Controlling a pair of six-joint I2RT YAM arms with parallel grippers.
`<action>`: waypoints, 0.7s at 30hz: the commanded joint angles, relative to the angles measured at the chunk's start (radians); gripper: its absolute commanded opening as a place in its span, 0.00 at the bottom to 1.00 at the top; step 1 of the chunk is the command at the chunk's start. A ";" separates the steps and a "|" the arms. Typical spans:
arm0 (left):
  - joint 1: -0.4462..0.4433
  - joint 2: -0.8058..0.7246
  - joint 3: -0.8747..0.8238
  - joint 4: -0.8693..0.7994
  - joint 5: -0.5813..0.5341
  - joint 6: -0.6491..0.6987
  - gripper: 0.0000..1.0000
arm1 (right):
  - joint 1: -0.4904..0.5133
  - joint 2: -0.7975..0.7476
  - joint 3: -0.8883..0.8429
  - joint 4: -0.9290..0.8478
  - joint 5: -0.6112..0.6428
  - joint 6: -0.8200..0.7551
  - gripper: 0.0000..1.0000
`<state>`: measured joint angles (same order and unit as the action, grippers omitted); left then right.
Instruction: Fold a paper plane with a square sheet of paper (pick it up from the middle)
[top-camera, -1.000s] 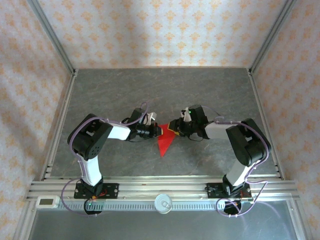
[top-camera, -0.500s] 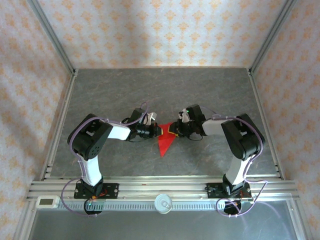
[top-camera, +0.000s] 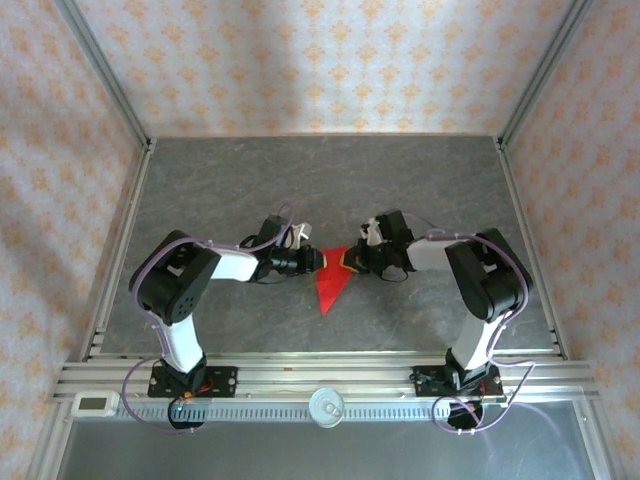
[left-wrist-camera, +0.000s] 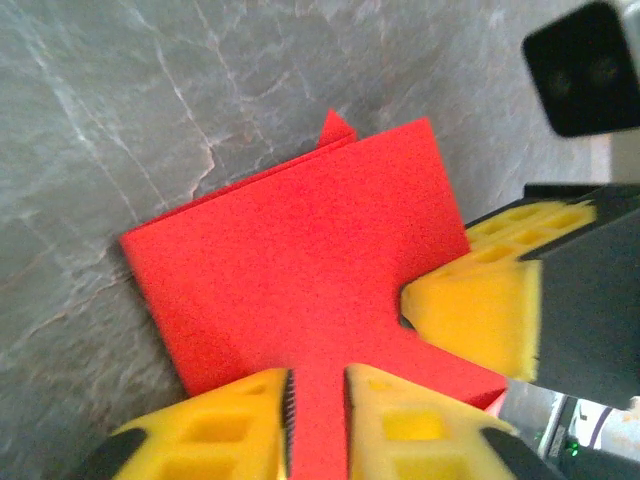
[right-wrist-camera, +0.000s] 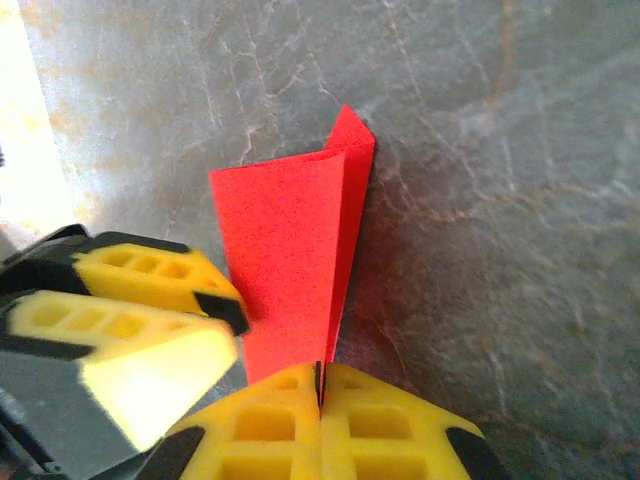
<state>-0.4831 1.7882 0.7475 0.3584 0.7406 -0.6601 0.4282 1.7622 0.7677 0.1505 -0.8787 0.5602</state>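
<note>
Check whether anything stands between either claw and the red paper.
Nothing visible does. The right claw is shut on one end of the folded red paper, and the left claw has the paper between its slightly parted jaws, so both are already at it.

A grey, stone-veined matte worktop (top-camera: 330, 170) is spreading across the middle of the frame. Cream wallpapered walls with an orange floral pattern (top-camera: 320, 60) are enclosing it at the top and sides. A ribbed aluminium rail (top-camera: 330, 372) is running along the lower edge. A small white rectangular device (top-camera: 95, 403) is sitting at lower left, and a round white disc (top-camera: 326, 407) at bottom centre.
</note>
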 joint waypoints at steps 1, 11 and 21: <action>0.009 -0.121 -0.027 -0.002 -0.081 0.003 0.29 | -0.007 -0.095 -0.070 0.093 0.085 0.127 0.00; -0.093 -0.301 -0.082 -0.101 -0.268 0.190 0.35 | 0.007 -0.249 -0.241 0.322 0.288 0.461 0.00; -0.319 -0.328 -0.067 -0.197 -0.550 0.378 0.45 | 0.049 -0.280 -0.288 0.383 0.386 0.612 0.00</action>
<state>-0.7506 1.4597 0.6659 0.2195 0.3290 -0.3813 0.4633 1.4975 0.4850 0.4908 -0.5598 1.1118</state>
